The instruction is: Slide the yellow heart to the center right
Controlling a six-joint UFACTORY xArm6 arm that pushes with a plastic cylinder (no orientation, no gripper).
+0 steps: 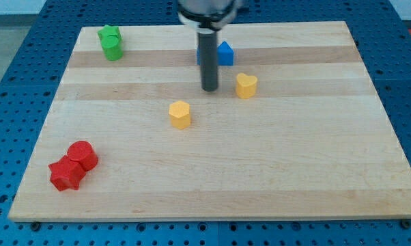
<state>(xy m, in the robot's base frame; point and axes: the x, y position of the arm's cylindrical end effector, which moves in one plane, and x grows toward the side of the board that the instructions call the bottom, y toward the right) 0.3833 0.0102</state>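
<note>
1. We've got a pale wooden board [260, 178] sitting on a blue perforated bench [21, 75];
2. near the view's top left there's a green block [111, 42], shape hard to call;
3. a blue block [224, 53] is up top-middle, with the yellow heart [246, 85] just below-right;
4. a yellow hexagon-ish block [180, 114] is mid-board;
5. bottom left, a red cylinder [82, 155] touches a red star-ish block [65, 175].

Blocks spread on board [315, 178], my tip [210, 89] near top centre.
Tip just left of yellow heart [246, 85], below blue block [223, 53]; yellow hexagon [180, 114] lower left; green top-left [111, 42]; reds bottom-left [73, 165].
</note>
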